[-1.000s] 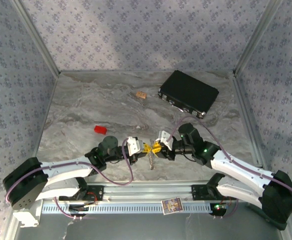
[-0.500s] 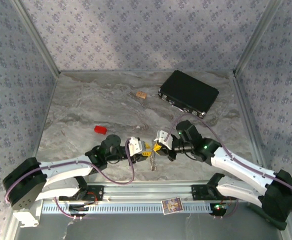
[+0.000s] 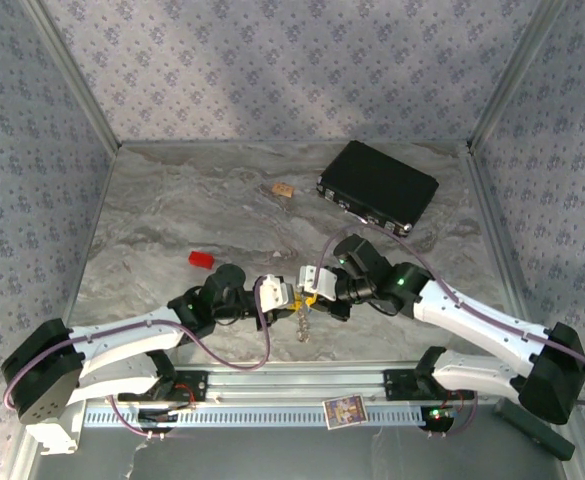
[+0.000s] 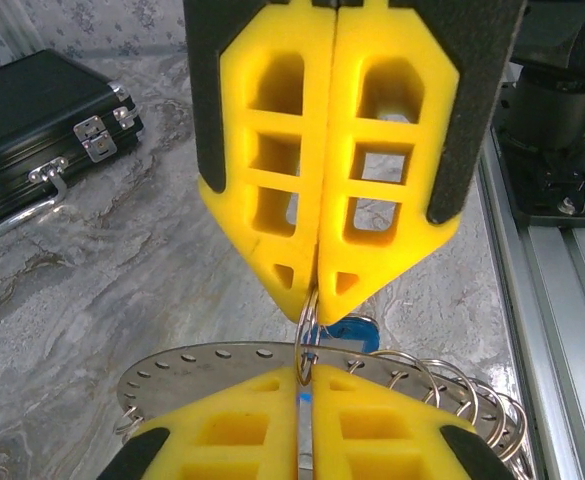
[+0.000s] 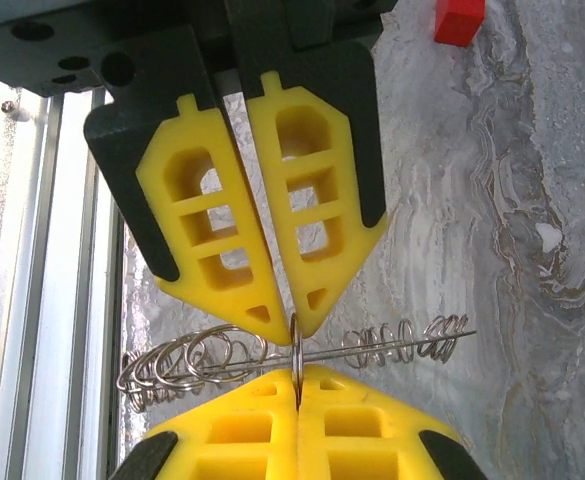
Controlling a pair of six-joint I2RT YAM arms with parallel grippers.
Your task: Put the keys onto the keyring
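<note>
Keyring sits low in the left wrist frame, held clear of the table between both arms. It is a thin, flat silvery plate drilled with small holes, its rim strung with springy wire loops. Left gripper and right gripper meet tip to tip, their yellow latticed fingers clamped shut on it at one small loop. Blue key, with a glossy plastic head, hangs just behind; I cannot tell whether it is threaded, so the job looks midway. Marbled table lies beneath, with a hard black case at upper left.
</note>
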